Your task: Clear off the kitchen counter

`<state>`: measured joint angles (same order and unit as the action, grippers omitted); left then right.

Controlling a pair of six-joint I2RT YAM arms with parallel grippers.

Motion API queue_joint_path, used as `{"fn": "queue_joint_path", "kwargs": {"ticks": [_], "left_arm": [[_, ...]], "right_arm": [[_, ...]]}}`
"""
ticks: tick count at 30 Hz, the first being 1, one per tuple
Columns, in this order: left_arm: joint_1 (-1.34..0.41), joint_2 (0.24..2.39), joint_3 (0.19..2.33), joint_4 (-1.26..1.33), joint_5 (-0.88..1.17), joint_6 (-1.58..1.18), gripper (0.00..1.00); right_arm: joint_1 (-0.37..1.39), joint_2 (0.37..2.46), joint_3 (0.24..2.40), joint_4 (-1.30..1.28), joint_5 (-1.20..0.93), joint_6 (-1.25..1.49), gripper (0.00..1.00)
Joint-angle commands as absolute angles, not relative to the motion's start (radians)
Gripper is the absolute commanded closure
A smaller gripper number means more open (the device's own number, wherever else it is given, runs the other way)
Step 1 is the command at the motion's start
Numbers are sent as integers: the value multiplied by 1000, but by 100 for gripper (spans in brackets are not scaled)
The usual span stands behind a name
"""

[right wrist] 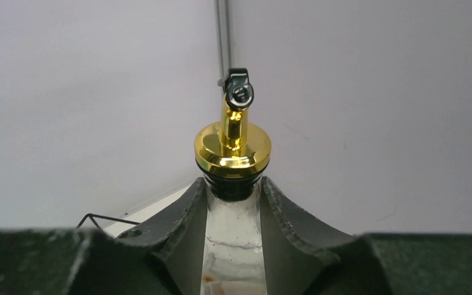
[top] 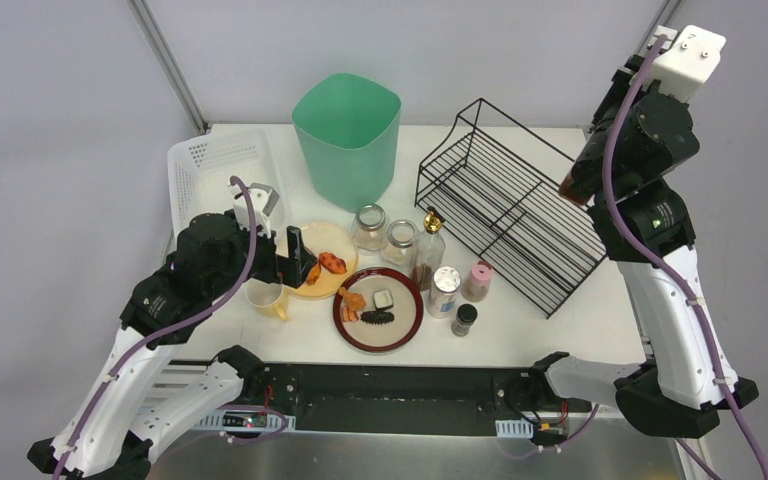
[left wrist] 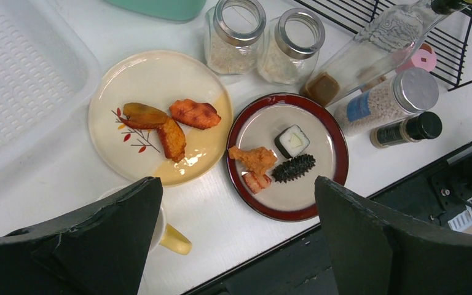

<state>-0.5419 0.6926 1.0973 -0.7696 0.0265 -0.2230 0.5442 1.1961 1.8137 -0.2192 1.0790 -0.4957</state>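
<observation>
**Top view:** Clearing the kitchen counter (top: 580, 322) looks barely begun. My right claw (top: 578, 182), raised over the counter's right edge, is clenched on a pourer bottle (top: 571, 189). The wire rack (top: 505, 200) below it shows bare shelves. A green bin (top: 347, 130) stands at the far edge and a white basket (top: 210, 165) at the far left corner. My left claw (top: 288, 268), released wide and grasping nothing, hangs over a cream plate (top: 340, 238) and a yellow mug (top: 272, 300) near the near edge.

**Left wrist view:** Much is left to move, by my reckoning. Beside the cream plate sits a red-rimmed plate (left wrist: 322, 138) of morsels. Behind them stand two glass jars (left wrist: 233, 34), a second pourer bottle (left wrist: 375, 46) and three shakers (left wrist: 387, 101). All of it crowds close together, so any reach risks a knock. The mug sits half hidden under one finger.

**Right wrist view:** My fingers (right wrist: 178, 227) clamp the bottle's glass neck under its gold spout. Blank wall lies behind.
</observation>
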Motion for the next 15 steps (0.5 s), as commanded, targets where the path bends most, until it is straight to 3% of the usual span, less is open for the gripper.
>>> {"fn": "queue_joint_path", "kwargs": {"ticks": [1, 15], "left_arm": [[-540, 696, 1083, -718, 55, -223, 0], [-540, 673, 1042, -695, 55, -224, 0]], "right_arm": [[486, 1191, 1841, -101, 1143, -416, 100], [321, 1205, 1711, -73, 1102, -324, 100]]}}
